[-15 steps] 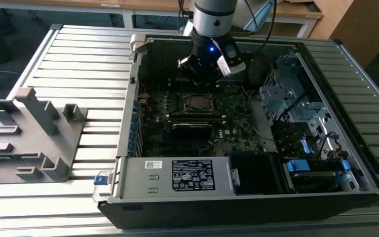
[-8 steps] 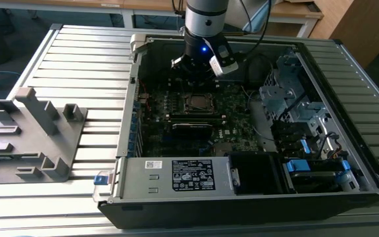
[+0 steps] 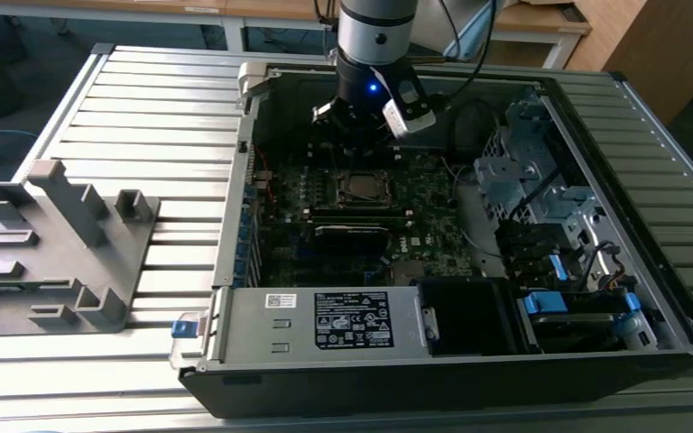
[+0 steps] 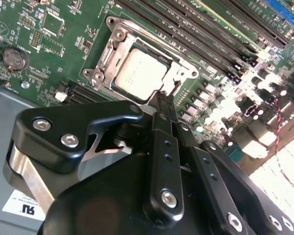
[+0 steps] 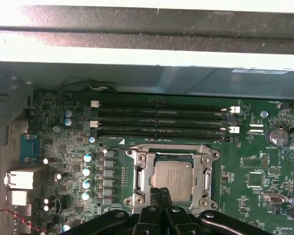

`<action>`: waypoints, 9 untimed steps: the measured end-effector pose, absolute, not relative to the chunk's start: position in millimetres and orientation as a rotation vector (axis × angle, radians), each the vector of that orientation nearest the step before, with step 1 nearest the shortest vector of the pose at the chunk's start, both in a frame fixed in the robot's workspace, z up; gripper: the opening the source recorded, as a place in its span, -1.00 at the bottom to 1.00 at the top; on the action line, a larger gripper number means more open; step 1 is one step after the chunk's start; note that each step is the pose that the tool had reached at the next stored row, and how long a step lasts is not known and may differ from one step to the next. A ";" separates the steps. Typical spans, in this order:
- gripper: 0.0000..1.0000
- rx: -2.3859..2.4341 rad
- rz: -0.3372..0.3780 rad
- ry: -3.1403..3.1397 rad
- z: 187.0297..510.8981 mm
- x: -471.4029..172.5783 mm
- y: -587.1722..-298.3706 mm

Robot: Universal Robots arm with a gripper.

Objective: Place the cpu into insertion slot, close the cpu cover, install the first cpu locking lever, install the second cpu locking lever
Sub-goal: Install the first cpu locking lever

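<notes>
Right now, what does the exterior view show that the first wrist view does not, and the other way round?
Exterior view: the arm above the open computer case, the grey fixture on the table at that view's left, and the labelled power supply. First wrist view: the memory slots with white latches, the coin battery, and the cpu cover lying flat around the cpu. Both: the cpu in the insertion slot, with the gripper close to it.

The arm point(image 3: 377, 27) is a silver-grey tube ending in a black collar with a small blue light point(image 3: 374, 87). Just beside the light sits a white box point(image 3: 408, 115). Under the light, the black gripper point(image 4: 162, 98) has rounded links fastened with silver screws point(image 4: 70, 141).
</notes>
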State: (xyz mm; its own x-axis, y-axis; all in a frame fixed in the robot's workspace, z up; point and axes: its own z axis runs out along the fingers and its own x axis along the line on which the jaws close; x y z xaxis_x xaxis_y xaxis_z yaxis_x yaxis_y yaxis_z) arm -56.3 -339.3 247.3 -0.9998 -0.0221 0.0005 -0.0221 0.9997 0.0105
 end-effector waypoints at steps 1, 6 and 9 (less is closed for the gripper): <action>-0.79 0.035 -0.016 -3.141 248.5 -56.3 -339.3; -0.79 0.035 -0.017 -3.141 254.0 -56.3 -339.3; -0.79 0.035 -0.017 -3.141 255.0 -56.2 -339.3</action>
State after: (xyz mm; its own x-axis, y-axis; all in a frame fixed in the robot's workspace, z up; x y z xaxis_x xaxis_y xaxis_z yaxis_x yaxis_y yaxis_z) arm -56.2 -339.3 255.0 -0.9998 -0.0221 0.0003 -0.0221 0.9997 0.0107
